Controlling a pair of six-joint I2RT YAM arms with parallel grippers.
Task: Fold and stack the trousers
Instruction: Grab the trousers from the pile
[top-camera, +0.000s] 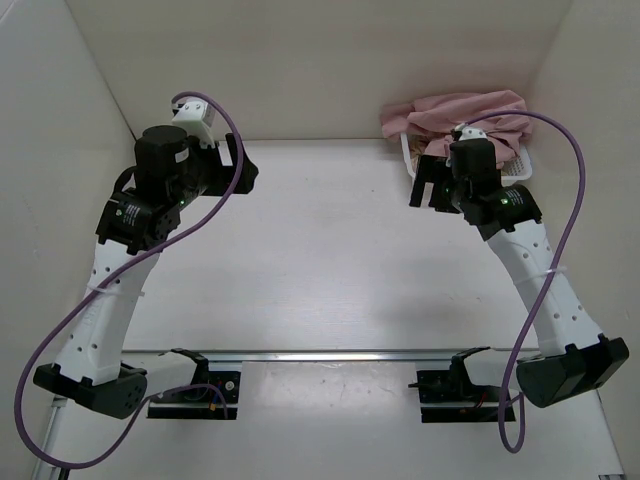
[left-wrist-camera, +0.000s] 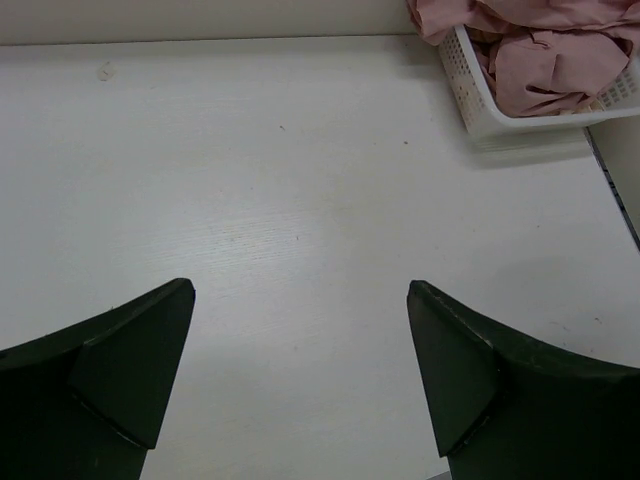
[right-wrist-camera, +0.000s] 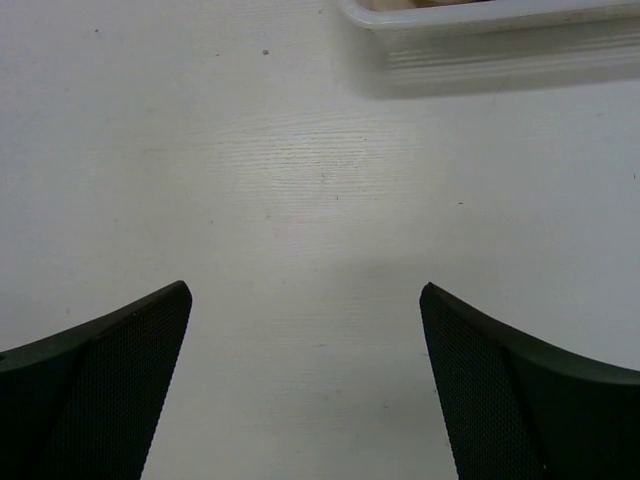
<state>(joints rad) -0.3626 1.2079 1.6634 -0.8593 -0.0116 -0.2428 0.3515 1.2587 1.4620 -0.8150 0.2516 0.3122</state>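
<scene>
Seemingly bunched in the white basket (left-wrist-camera: 462, 85), the trousers (left-wrist-camera: 540, 70) lie just beyond the wide-spread right tool (right-wrist-camera: 305, 290).

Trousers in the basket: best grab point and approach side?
Pinch a raised fold at the top of the trousers heap, coming straight down. They lie crumpled in the white basket, mounded above its rim, so the walls block entry from the side. No waistband or cuff can be made out. The right end effector, open, hovers nearest, just in front of the basket.
</scene>
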